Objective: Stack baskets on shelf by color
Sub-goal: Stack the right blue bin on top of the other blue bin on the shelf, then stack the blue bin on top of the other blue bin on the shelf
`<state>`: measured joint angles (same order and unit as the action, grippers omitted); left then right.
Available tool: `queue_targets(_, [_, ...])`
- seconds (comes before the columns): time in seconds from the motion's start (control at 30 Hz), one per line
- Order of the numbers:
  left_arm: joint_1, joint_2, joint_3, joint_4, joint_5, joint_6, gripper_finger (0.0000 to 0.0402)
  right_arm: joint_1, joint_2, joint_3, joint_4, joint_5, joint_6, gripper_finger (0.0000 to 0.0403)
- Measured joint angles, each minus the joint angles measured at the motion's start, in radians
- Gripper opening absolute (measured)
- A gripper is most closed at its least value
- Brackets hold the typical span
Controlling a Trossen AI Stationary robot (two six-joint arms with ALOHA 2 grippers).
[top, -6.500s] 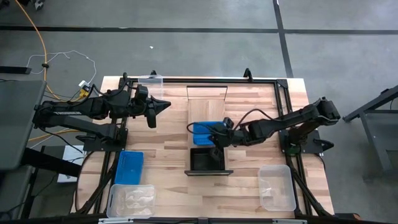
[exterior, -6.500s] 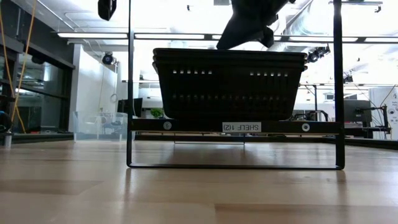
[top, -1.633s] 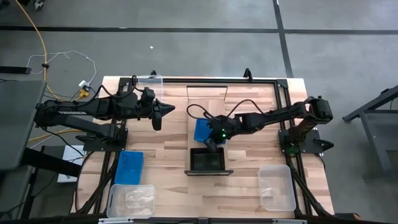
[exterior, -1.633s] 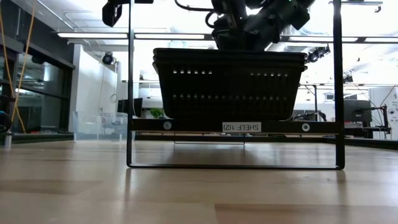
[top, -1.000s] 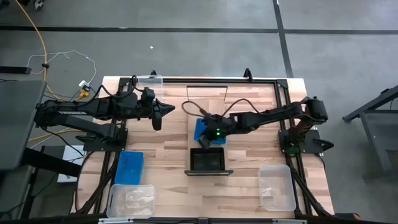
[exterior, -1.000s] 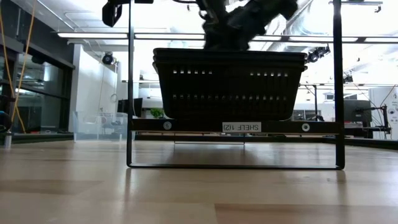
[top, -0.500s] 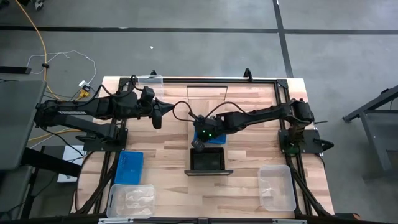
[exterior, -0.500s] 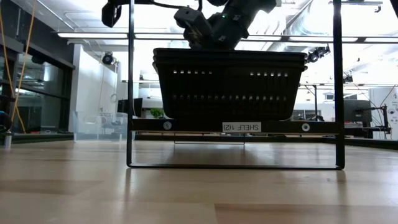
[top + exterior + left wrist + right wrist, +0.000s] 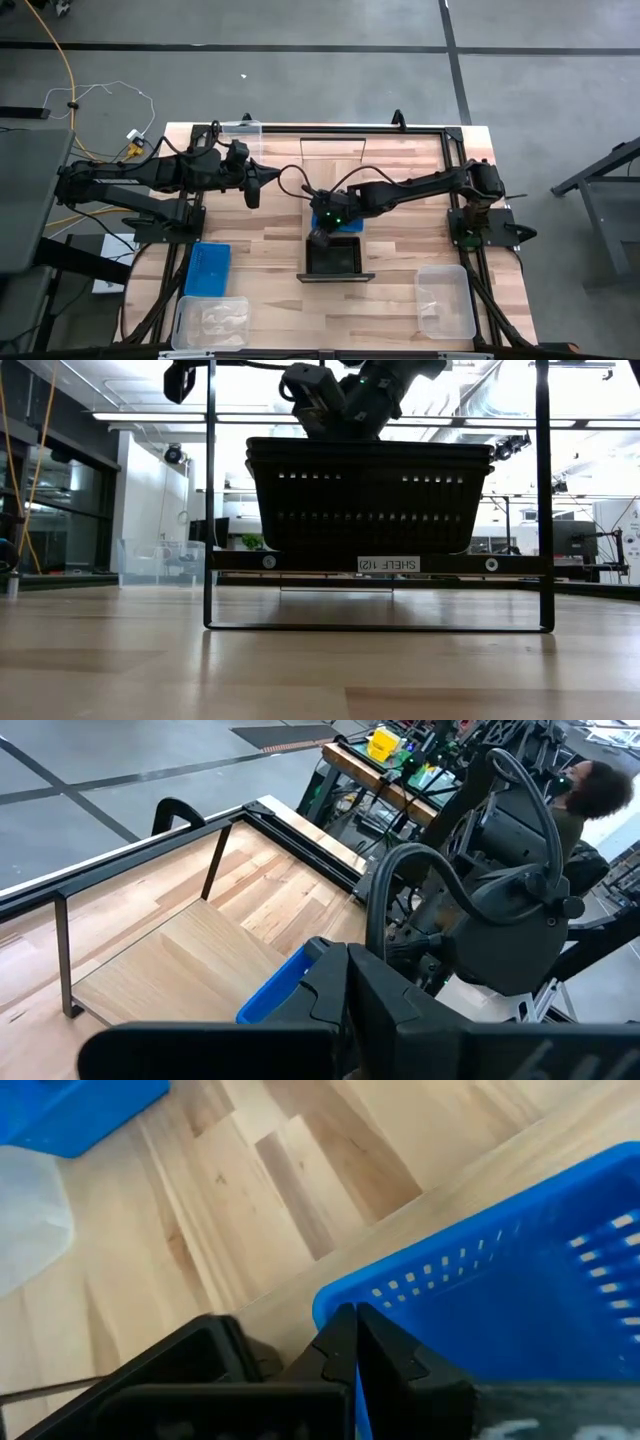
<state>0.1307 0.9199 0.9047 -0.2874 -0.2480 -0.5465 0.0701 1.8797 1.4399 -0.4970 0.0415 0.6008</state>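
The baskets are spread between shelf and tabletop. From above, the shelf (image 9: pixel 333 165) runs down the middle of the table; a black basket (image 9: pixel 334 256) sits at its near end and a blue basket (image 9: pixel 337 213) lies just behind it, largely hidden under the right gripper (image 9: pixel 322 232), which reaches in from the right side. Off the shelf, another blue basket (image 9: pixel 207 268) and a clear basket (image 9: pixel 211 322) lie on the table's near left, a second clear basket (image 9: pixel 445 300) on the near right, and a third clear one (image 9: pixel 241 128) at the far left corner. The left gripper (image 9: pixel 258 176) hovers left of the shelf, holding nothing. At table height, the black basket (image 9: pixel 369 496) shows as two nested rims on the shelf board (image 9: pixel 378 563), with the right arm just above it. Past the left wrist, the shelf's bare far end (image 9: pixel 180 960) and a blue corner (image 9: pixel 283 988) show; those fingers are shut. Past the right wrist, the dark fingers (image 9: pixel 340 1348) are pinched narrow on the blue basket's rim (image 9: pixel 480 1270). My judgement: black looks stacked, blue is half done, clear is untouched.
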Motion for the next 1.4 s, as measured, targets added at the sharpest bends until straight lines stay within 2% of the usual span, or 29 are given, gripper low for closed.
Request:
queue_targets(0.6, [0.000,0.000,0.000,0.000,0.001,0.000,0.0000,0.014,-0.011,-0.001,0.055,-0.039,-0.013,0.0000])
queue_targets(0.7, [0.000,0.000,0.000,0.000,0.018,0.013,0.0000,0.008,-0.069,-0.001,-0.002,0.000,-0.043,0.0000])
queue_targets(0.8, [0.000,-0.024,0.000,-0.036,0.081,0.024,0.0000,0.008,-0.152,-0.010,-0.114,0.076,-0.082,0.0000])
queue_targets(0.93, [-0.007,-0.052,0.001,-0.116,0.137,0.026,0.0000,0.027,-0.307,-0.125,-0.187,0.152,-0.060,0.0000])
queue_targets(1.13, [-0.053,-0.055,0.001,-0.250,0.155,0.026,0.0008,0.082,-0.607,-0.448,-0.057,0.147,0.153,0.0000])
queue_targets(1.27, [-0.083,-0.042,0.001,-0.340,0.245,0.022,0.0046,0.128,-0.747,-0.594,0.084,0.178,0.254,0.0000])
queue_targets(1.4, [-0.137,-0.011,0.000,-0.397,0.341,-0.002,0.0109,0.150,-0.803,-0.653,0.174,0.224,0.267,0.0000])
